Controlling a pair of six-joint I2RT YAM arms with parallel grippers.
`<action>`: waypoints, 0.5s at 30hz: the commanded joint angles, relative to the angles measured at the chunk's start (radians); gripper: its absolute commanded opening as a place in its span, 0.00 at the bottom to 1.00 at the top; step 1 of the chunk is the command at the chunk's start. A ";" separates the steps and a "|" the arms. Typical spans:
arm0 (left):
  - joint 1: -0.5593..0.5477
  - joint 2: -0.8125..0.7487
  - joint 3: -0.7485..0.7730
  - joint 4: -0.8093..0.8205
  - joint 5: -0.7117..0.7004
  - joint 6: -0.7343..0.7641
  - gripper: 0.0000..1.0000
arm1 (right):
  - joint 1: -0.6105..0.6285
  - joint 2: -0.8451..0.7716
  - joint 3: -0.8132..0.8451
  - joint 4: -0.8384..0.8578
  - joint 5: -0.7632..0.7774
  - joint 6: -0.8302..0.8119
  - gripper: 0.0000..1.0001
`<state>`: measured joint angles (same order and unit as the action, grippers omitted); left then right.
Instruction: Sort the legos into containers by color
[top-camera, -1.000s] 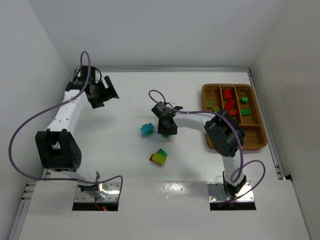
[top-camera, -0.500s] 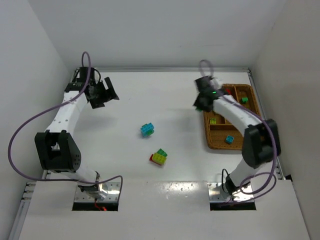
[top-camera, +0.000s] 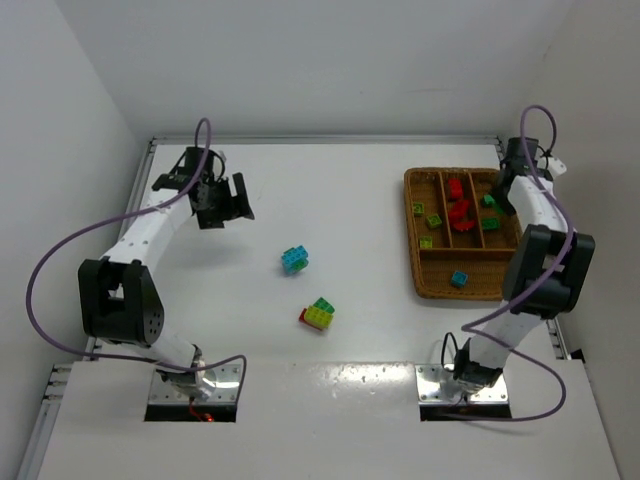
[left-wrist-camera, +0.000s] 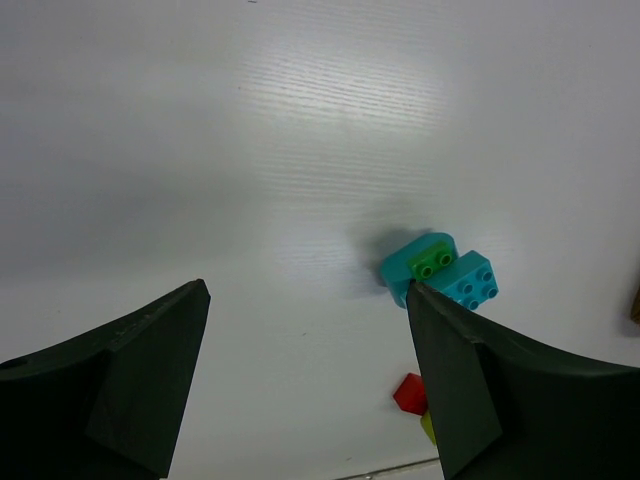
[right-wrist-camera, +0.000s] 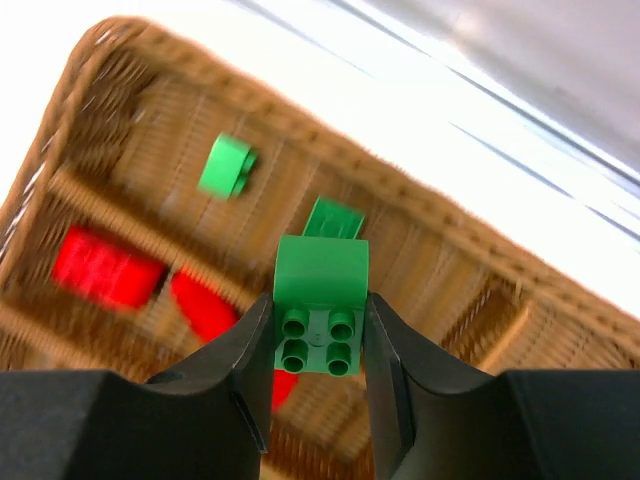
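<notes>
- My right tool (right-wrist-camera: 320, 345) is clamped on a green brick (right-wrist-camera: 320, 300), one finger on each side, studs facing the wrist camera.
- That brick hangs in the air above the wicker tray (top-camera: 410, 250), over its right-hand side near the far end; it touches nothing below it.
- Under it, blurred in the wrist view, two loose green bricks (right-wrist-camera: 227, 165) lie in one long compartment, and red bricks (right-wrist-camera: 105, 268) lie in the compartment next to it.
- From the overhead view, the tray's left compartment holds small green and yellow-green pieces (top-camera: 426, 225), and a single cyan piece (top-camera: 458, 279) sits in the cross compartment at the near end.
- My left tool (left-wrist-camera: 308, 295) is spread wide and holds nothing, up off the bench (top-camera: 350, 200) on the far left.
- Just beyond its right-hand finger's tip the wrist camera shows a cyan brick (left-wrist-camera: 445, 272) with a small green piece on top, lying on the bench mid-field, well apart from the tray.
- Nearer to me lies a small cluster (top-camera: 318, 314) of red, yellow-green and green, also on the bench.
</notes>
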<state>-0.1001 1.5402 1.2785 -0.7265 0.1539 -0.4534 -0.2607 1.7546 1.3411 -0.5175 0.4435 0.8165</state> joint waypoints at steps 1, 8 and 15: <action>-0.020 -0.009 0.004 0.029 -0.028 0.012 0.86 | -0.031 0.069 0.088 0.024 -0.006 0.019 0.22; -0.029 0.021 0.013 0.029 -0.047 0.012 0.86 | -0.041 0.169 0.168 -0.007 -0.008 0.019 0.41; -0.047 0.020 0.022 0.029 -0.066 0.002 0.86 | -0.032 0.117 0.164 -0.021 -0.026 -0.008 0.63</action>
<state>-0.1333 1.5738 1.2785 -0.7170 0.1070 -0.4530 -0.2985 1.9354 1.4773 -0.5354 0.4213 0.8177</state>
